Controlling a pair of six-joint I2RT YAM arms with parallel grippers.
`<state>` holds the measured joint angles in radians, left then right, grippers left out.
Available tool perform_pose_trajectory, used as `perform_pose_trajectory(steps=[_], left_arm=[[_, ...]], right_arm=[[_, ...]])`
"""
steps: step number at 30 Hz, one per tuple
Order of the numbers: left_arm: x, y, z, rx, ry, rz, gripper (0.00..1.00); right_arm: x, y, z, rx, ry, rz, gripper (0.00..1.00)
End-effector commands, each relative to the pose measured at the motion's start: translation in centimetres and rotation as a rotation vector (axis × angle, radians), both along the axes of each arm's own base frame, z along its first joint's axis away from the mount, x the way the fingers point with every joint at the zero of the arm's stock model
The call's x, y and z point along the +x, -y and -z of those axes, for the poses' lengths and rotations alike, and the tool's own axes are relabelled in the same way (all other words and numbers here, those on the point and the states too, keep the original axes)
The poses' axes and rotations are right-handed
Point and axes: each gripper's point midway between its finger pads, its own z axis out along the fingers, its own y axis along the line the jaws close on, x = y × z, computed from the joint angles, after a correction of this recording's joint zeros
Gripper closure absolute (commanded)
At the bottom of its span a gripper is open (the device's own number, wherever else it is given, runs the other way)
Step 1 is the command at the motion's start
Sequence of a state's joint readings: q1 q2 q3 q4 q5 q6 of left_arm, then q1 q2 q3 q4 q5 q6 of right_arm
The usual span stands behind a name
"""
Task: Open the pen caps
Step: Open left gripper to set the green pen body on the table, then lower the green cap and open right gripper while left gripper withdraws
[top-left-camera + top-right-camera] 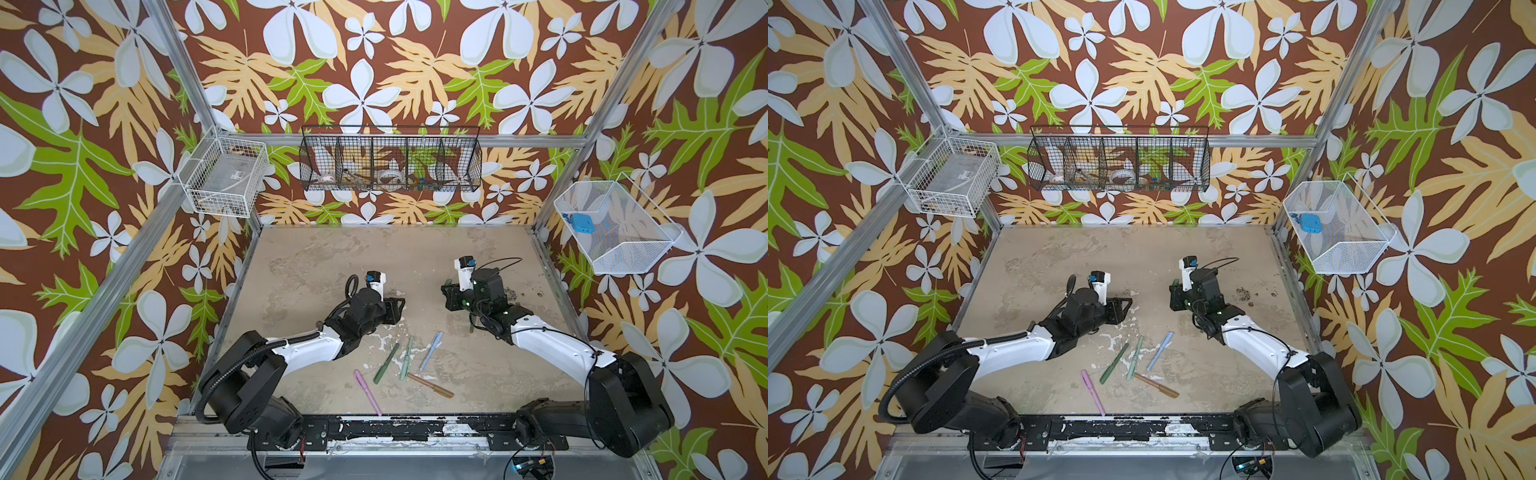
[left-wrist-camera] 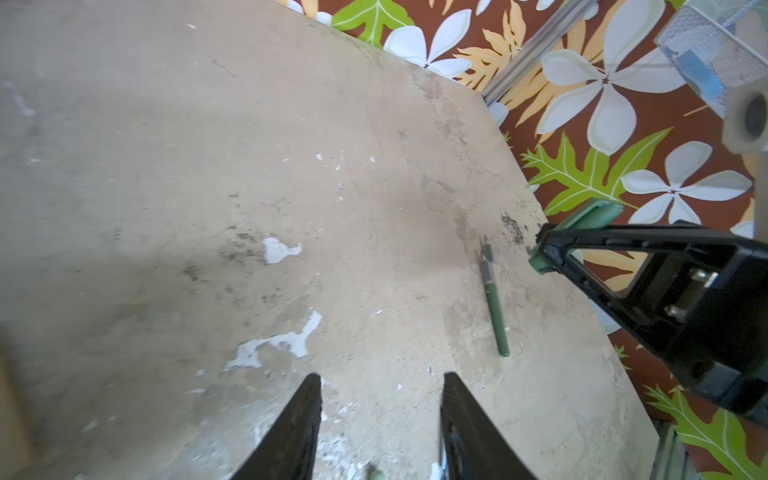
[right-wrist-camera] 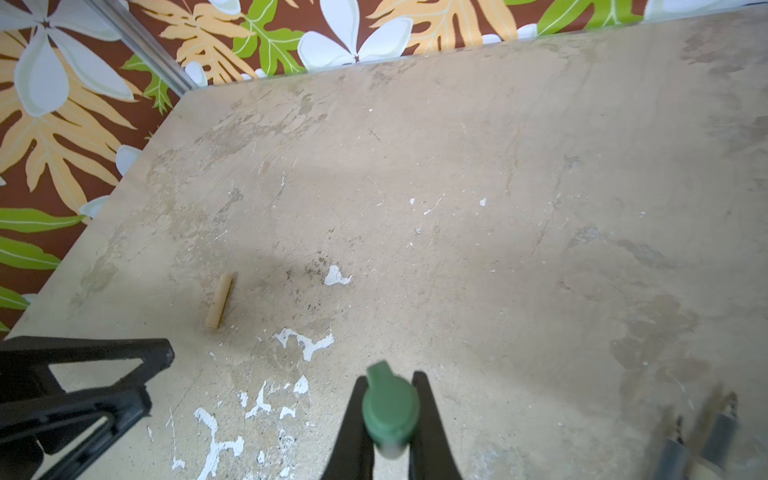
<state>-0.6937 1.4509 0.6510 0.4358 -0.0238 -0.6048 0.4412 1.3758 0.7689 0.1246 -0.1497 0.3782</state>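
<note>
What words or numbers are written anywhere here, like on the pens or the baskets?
No text here can be read.
Dark mark on the clear box in the white wire basket: too small to read.
Dark marks on the right arm's white camera mount: too small to read.
Pens and the green cap in the right claw: no print shows.
</note>
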Motion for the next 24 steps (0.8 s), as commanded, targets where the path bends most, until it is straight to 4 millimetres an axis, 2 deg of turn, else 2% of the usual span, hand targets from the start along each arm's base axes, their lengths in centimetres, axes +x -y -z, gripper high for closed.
perform_pose_trajectory(steps=[1,6,9,14,18,24], left_arm=[[-0.1,-2.2,-0.3,0.012,0.003,-0.048,0.5],[-0.6,-5.8,0.7,0.042,-0.065,-0.116,0.48],[-0.9,-8.0,1.7,0.051,-0.098,-0.159,0.47],[-1.2,-11.8,2.9,0.035,-0.126,-0.243,0.47],[-1.6,-13.2,3.1,0.014,-0.126,-0.262,0.47],[-2.1,-13.3,3.5,0.003,-0.134,-0.249,0.47]], right_arm=[[-0.8,-3.1,1.0,-0.076,-0.015,-0.112,0.94],[-1.7,-8.3,2.5,-0.135,-0.055,-0.222,0.94],[-1.8,-11.3,4.2,-0.18,-0.095,-0.269,0.93],[-1.6,-15.0,6.0,-0.236,-0.133,-0.302,0.93],[-1.3,-17.0,7.5,-0.256,-0.161,-0.32,0.91],[-0.9,-19.1,9.9,-0.285,-0.197,-0.335,0.89]])
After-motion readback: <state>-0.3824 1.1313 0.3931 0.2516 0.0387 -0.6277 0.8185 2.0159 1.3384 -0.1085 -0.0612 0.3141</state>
